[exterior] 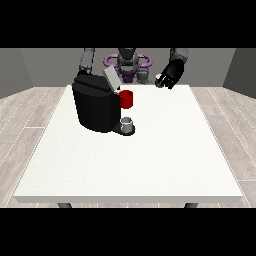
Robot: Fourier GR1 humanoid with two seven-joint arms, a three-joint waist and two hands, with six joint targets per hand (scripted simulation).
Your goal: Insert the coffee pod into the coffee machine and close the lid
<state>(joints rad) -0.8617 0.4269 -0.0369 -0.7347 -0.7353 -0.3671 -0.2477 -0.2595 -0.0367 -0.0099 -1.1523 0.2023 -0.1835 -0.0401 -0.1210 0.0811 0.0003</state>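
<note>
The black coffee machine stands on the table's left half, and its grey lid is tilted up and open. A red pod holder sticks out of its front, above a small grey cup on the drip tray. The hand at the view's right hovers over the table's far edge, right of the machine, with its fingers curled round a small white coffee pod. The arm at the view's left reaches down behind the machine, which mostly hides its hand.
The white table stretches wide in front of the machine and to its right. The robot's torso stands behind the far edge, between the two arms.
</note>
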